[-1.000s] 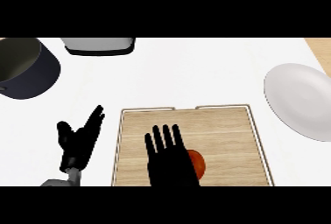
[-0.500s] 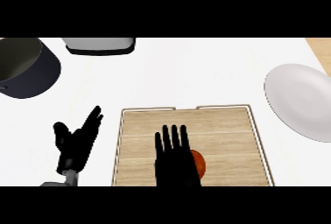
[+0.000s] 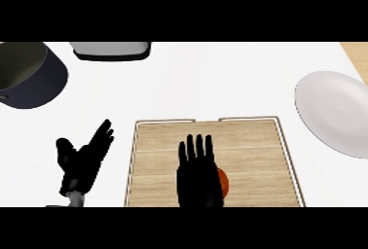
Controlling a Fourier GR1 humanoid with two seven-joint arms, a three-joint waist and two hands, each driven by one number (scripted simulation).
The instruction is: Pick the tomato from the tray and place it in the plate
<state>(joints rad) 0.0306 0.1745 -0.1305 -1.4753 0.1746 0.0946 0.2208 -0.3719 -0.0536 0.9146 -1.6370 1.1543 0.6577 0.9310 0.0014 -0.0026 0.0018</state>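
Your tomato [image 3: 224, 183] lies at the near end of the wooden tray [image 3: 251, 146], roughly at the middle of its width. All but a red sliver of it is hidden under your right hand [image 3: 197, 177]. That hand hangs over the fruit with its fingers straight, close together and pointing away from you, and it holds nothing. Whether the palm touches the tomato cannot be told from this steep view. Judge the tomato as light, round and smooth-skinned, with soft flesh that will bruise or split if pinched at one spot, and expect it to roll on the flat wood. It is best taken from above, with the thumb on one side and the fingers curled round the other at its widest part. The plate [image 3: 334, 114] lies well apart, on the worktop to the far right of the tray. Your left hand [image 3: 81, 163] hovers open above the worktop just left of the tray, fingers up. Against the picture from a second ago, the right hand has shifted slightly to the right and its fingers have drawn closer together. The tomato has not moved, and the left hand is much as it was.
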